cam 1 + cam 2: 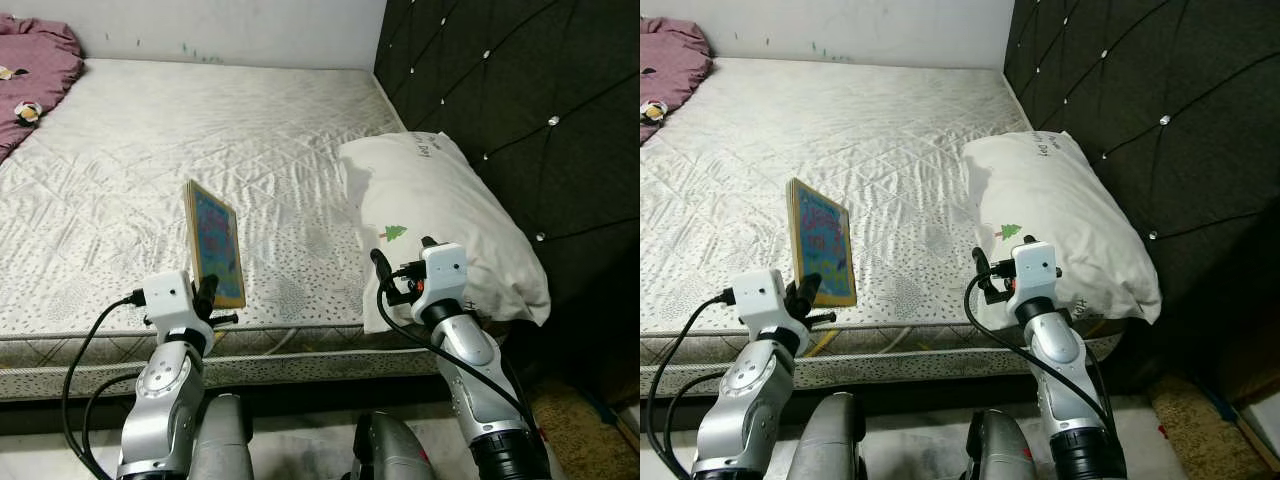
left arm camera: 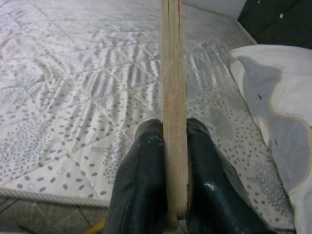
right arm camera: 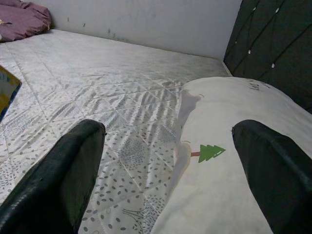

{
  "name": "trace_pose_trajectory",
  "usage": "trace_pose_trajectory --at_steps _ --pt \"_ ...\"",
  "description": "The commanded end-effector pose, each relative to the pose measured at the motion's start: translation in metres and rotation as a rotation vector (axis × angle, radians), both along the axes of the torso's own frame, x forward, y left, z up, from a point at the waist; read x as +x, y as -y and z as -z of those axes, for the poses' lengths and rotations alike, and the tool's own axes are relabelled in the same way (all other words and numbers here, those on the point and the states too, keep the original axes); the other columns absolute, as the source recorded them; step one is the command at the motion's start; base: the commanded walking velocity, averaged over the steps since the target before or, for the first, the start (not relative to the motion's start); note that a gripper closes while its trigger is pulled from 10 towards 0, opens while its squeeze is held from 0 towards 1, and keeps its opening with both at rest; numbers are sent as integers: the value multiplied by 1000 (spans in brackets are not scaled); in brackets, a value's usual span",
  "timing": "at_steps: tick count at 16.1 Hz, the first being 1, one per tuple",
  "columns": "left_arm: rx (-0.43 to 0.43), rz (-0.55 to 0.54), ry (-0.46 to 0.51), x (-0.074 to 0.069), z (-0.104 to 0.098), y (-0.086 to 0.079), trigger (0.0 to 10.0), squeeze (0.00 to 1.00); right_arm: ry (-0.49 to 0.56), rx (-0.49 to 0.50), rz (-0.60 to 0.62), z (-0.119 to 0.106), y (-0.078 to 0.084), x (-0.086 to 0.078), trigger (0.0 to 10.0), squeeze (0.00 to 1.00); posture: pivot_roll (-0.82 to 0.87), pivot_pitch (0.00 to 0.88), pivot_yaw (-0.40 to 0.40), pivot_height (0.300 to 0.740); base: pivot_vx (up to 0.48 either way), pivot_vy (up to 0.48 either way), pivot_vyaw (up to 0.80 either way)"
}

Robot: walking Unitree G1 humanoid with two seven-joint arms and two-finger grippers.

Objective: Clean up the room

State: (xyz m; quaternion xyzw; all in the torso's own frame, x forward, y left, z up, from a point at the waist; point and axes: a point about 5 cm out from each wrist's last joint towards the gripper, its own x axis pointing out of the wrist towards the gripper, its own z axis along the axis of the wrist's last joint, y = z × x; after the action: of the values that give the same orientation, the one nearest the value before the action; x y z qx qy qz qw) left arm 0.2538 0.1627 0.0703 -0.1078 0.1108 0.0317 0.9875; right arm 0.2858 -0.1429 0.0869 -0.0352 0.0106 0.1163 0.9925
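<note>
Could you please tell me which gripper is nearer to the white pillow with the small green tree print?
Right. The right gripper hovers open at the white pillow's near edge; the left gripper is farther away, clamping the thin wooden picture board.

The bed (image 1: 150, 150) lies ahead, its headboard (image 1: 520, 110) along the right. A pillow (image 1: 440, 220) rests on the mattress against it. Left of the pillow, near the front edge, a board book (image 1: 215, 245) stands upright. A blanket (image 1: 35, 75), possibly with small items on it, sits far left.
</note>
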Motion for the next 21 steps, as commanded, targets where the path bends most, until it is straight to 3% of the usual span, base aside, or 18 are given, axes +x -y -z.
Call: trace_pose_trajectory --at_steps 1,6,21 --pt "2 9 55 5 -10 3 10000 0 13 -8 -12 -4 0 1 10000 0 -5 0 -61 649 0 0 0" --pt "11 14 44 5 -7 4 10000 0 11 -7 -23 -4 -2 1 10000 0 -5 0 -63 649 0 0 0" --pt "10 28 53 9 -8 6 10000 0 20 -13 -27 -5 -2 3 10000 0 -7 0 -58 649 313 0 0"
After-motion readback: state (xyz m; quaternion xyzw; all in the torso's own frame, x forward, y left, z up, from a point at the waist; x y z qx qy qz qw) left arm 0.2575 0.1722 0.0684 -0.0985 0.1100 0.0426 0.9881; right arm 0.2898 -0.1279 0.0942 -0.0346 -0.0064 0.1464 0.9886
